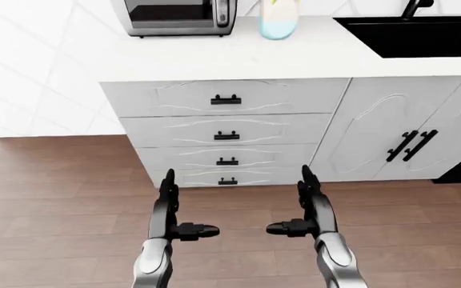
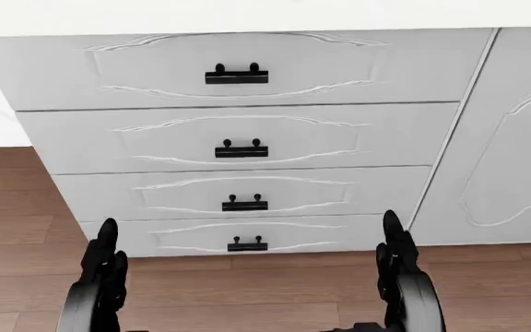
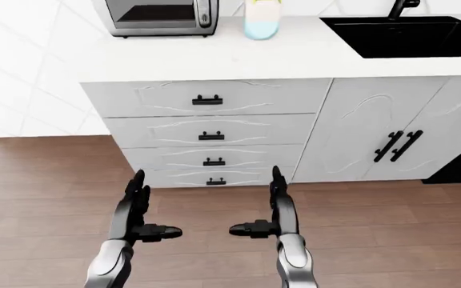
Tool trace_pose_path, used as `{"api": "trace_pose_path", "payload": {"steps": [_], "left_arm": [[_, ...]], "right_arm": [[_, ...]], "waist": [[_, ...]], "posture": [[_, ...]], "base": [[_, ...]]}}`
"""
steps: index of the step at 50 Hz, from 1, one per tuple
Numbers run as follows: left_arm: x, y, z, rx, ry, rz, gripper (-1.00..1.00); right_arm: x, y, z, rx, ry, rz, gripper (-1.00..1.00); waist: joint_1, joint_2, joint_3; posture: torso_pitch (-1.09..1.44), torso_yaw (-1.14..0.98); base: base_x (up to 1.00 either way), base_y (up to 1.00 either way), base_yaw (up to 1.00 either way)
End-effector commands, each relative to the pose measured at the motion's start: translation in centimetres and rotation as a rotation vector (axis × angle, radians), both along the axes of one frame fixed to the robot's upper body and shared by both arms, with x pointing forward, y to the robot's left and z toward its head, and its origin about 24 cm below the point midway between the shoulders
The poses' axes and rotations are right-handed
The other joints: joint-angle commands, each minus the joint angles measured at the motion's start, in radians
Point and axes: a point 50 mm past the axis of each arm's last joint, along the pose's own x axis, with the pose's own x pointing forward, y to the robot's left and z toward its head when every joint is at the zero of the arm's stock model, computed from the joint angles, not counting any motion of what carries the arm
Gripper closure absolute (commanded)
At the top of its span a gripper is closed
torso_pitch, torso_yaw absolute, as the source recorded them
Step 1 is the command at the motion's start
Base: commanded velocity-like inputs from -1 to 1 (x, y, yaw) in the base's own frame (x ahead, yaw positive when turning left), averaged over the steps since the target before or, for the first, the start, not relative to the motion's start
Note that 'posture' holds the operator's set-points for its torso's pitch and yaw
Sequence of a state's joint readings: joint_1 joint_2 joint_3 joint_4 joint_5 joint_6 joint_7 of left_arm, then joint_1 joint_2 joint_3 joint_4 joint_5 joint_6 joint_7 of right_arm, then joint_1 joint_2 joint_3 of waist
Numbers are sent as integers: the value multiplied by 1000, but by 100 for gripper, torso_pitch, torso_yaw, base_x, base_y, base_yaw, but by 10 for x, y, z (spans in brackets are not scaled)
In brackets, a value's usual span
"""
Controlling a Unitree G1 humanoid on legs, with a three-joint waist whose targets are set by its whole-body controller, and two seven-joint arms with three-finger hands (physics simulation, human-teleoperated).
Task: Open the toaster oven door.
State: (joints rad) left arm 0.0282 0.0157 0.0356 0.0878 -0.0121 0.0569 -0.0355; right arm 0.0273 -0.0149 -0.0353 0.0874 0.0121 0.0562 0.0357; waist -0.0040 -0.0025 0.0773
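Note:
The toaster oven [image 1: 178, 16] stands on the white counter [image 1: 238, 57] at the top left of the left-eye view; only its lower part shows, with its dark glass door shut. It also shows in the right-eye view [image 3: 159, 17]. My left hand [image 1: 174, 216] and right hand [image 1: 298, 213] are low over the wooden floor, well short of the counter, fingers extended and open, thumbs pointing inward. Both hold nothing.
A stack of several drawers with black handles [image 1: 226, 99] sits below the counter. A cabinet with double doors [image 1: 411, 144] is to the right, below a black sink [image 1: 423, 33]. A pale blue and yellow container [image 1: 279, 19] stands right of the oven.

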Motion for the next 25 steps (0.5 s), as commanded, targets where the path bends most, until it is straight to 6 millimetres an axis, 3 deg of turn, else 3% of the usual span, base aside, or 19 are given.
{"api": "trace_pose_path", "payload": {"steps": [1, 3, 4, 5, 7, 8, 15, 25], "left_arm": [[11, -5, 27, 35, -118, -6, -100], [11, -4, 28, 42, -121, 4, -100], [11, -3, 29, 57, -121, 8, -100], [11, -2, 29, 57, -120, 8, -100], [10, -2, 29, 50, -116, 5, -100], [9, -2, 29, 52, -116, 1, -100], [9, -1, 38, 86, -159, 0, -100], [15, 9, 88, 98, -221, 18, -100]], "right_arm": [[11, 1, 34, -19, -176, 7, -100], [11, 2, 36, -18, -179, 2, -100], [10, 2, 39, -16, -183, 1, -100], [11, 2, 38, -15, -183, -1, -100], [12, 2, 40, -16, -188, -7, -100], [12, 2, 41, -18, -190, -7, -100], [14, 0, 47, -18, -206, -14, -100], [22, -5, 96, -30, -278, -25, -100]], "waist": [[-2, -8, -1], [6, 0, -62], [6, -1, -52], [6, -6, -17], [6, -7, -69], [5, -7, -75], [7, -4, -82], [8, -3, -93]], "posture": [[0, 0], [0, 0], [0, 0], [0, 0], [0, 0], [0, 0], [0, 0], [0, 0]], "base": [[0, 0, 0], [0, 0, 0], [0, 0, 0], [0, 0, 0], [0, 0, 0], [0, 0, 0], [0, 0, 0], [0, 0, 0]]}}
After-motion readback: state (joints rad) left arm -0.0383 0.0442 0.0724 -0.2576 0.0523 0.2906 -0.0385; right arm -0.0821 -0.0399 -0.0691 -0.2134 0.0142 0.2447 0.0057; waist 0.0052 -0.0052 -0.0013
